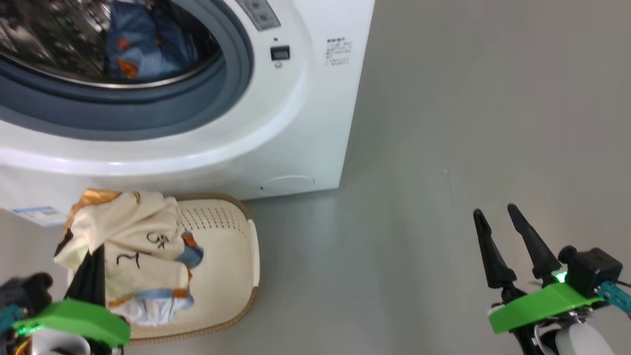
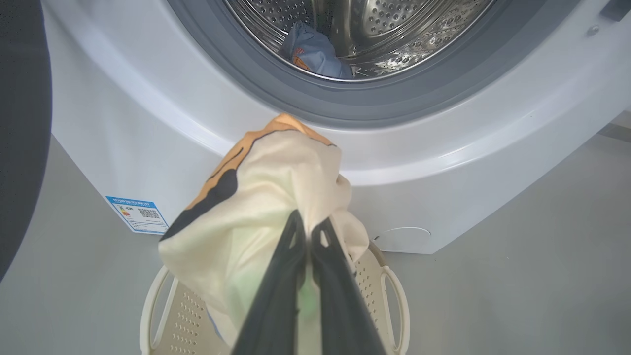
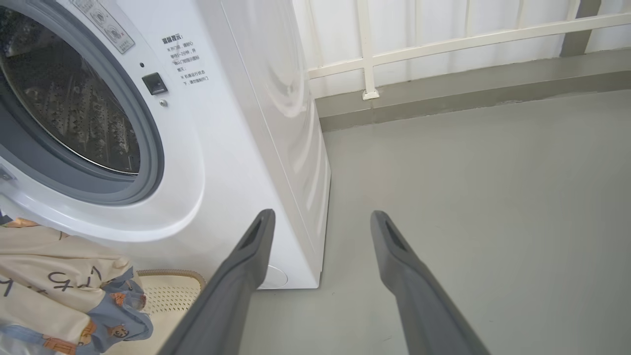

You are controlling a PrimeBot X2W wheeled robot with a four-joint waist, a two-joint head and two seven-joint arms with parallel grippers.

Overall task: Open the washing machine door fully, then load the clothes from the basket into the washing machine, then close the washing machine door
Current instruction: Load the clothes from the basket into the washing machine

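At the far left of the left wrist view, a dark curved edge (image 2: 22, 123) looks like the washing machine door swung wide, so the opening is free for loading. The left gripper (image 1: 96, 261) has its two fingers pressed together on a fold of the cream garment (image 1: 133, 236), pinching it near the top so the rest drapes below. A light blue piece with orange patches (image 1: 192, 254) hangs from the same bundle, apparently tangled in rather than gripped itself. The bundle hangs over the left part of the basket (image 1: 236, 276); whether its lowest folds are clear of the basket floor I cannot tell. The basket stands on the floor just in front of the washing machine (image 1: 305, 123), directly below the opening — a short path from one to the other. In the drum another blue garment (image 1: 143, 44) lies, so loading appears partly done, and the step in hand seems to be carrying this bundle up over the grey seal (image 1: 236, 84) and into the drum. A trailing hem could catch on that seal or slip from the pinch. Well to the right, the right gripper (image 1: 494, 211) hovers over bare floor with its fingers spread and nothing between them — kept aside, likely so it does not cross the working arm's path.
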